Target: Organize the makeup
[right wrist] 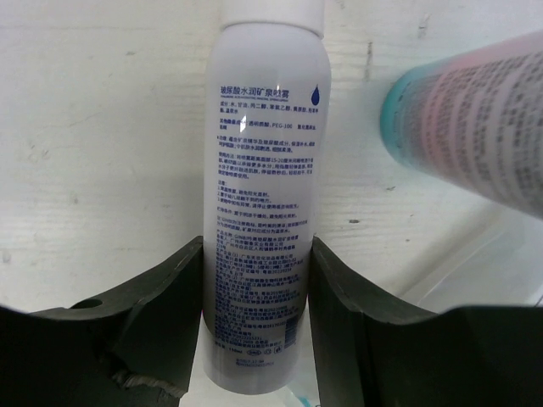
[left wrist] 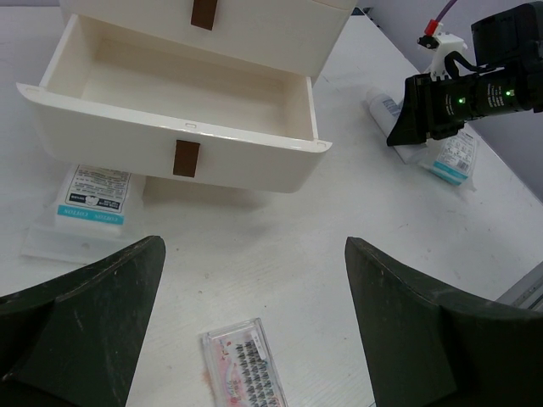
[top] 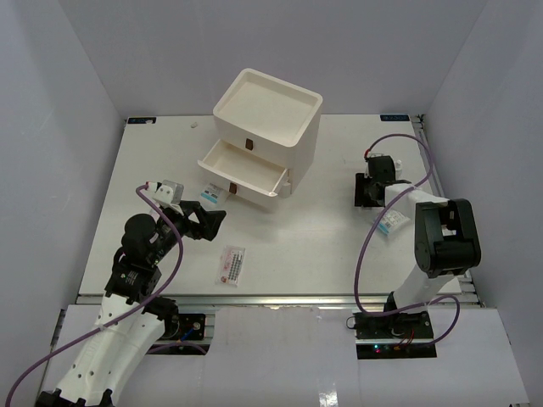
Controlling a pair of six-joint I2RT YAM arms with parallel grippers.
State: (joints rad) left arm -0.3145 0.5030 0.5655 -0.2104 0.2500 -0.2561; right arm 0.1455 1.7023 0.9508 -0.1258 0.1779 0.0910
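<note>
My right gripper (right wrist: 257, 254) is shut on a white bottle (right wrist: 267, 127) with blue print, which lies on the table between its fingers. In the top view this gripper (top: 371, 188) is at the right of the table. My left gripper (left wrist: 254, 246) is open and empty above the table. A clear case with pink-red print (left wrist: 244, 369) lies just below it, and also shows in the top view (top: 230, 264). A blue-print sachet (left wrist: 92, 199) lies beside the open drawer. Another blue-print sachet (top: 392, 222) lies by the right arm.
The large cream box (top: 267, 106) stands at the back centre with one drawer (top: 242, 174) pulled open and empty, facing the left gripper (top: 204, 222). A blurred pink and teal item (right wrist: 475, 136) lies right of the bottle. White walls enclose the table.
</note>
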